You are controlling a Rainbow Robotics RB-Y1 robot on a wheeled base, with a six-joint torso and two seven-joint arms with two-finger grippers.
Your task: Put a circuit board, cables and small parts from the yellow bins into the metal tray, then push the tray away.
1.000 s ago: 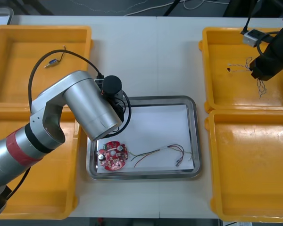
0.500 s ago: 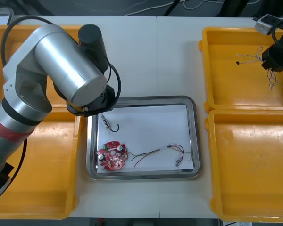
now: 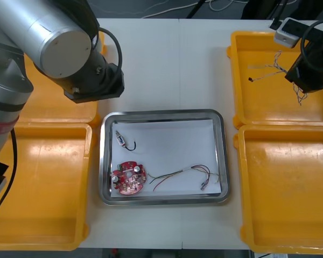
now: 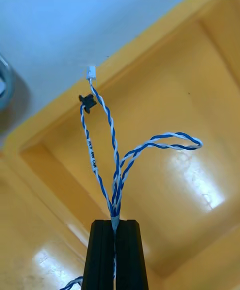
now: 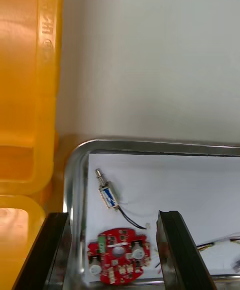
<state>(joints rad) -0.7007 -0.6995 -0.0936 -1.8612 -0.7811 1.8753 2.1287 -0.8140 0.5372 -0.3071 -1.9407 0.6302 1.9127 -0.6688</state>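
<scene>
The tray holds a board, a small part and a red-yellow cable. My right gripper pinches a blue-white cable over the far right bin. My left gripper hangs open above the tray's far left corner. Delivery and push remain.

Three pieces in the metal tray, one aloft
A red circuit board, red and yellow cable and small metal part lie on its white floor; a twisted blue and white cable hangs over a yellow bin.

Bright, even overhead light; white glare patches on the yellow bin floor, soft shadow beside the metal tray.
</scene>
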